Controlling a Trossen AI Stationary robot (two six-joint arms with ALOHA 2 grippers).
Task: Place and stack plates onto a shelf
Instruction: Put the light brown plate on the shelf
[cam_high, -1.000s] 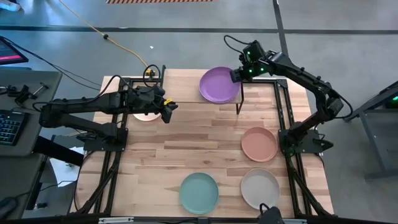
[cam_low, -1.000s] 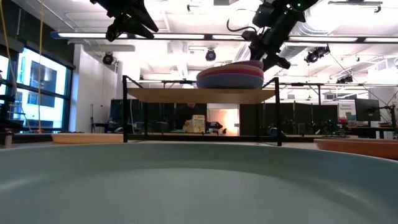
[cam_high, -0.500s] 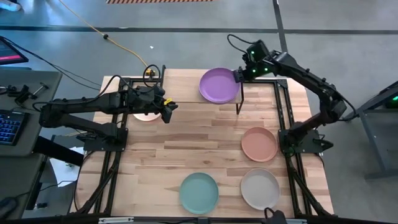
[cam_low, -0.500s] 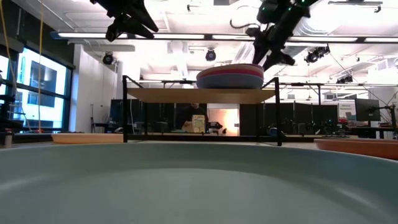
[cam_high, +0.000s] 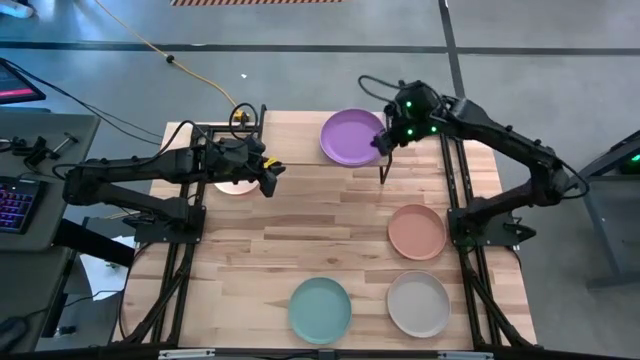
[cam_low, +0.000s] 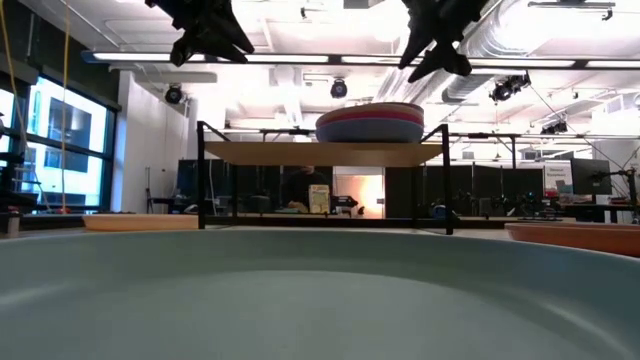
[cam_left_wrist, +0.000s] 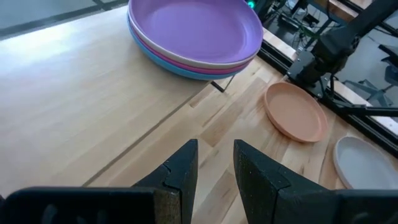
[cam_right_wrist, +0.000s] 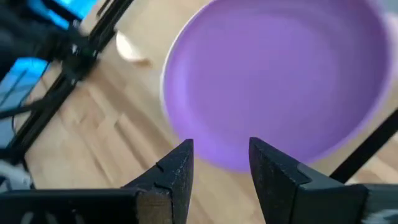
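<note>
The right pincer (cam_high: 384, 141) is held empty, slightly parted, at the purple plate's (cam_high: 352, 136) three o'clock edge. The left pincer (cam_high: 268, 172) is held empty, narrowly parted, above the shelf (cam_low: 322, 152).

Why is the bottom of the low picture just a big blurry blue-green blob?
In the low view the teal plate sits right against the camera, too close to focus, so it smears across the frame. In the high view the same plate looks sharp. In the right wrist view the purple plate is soft too.
</note>
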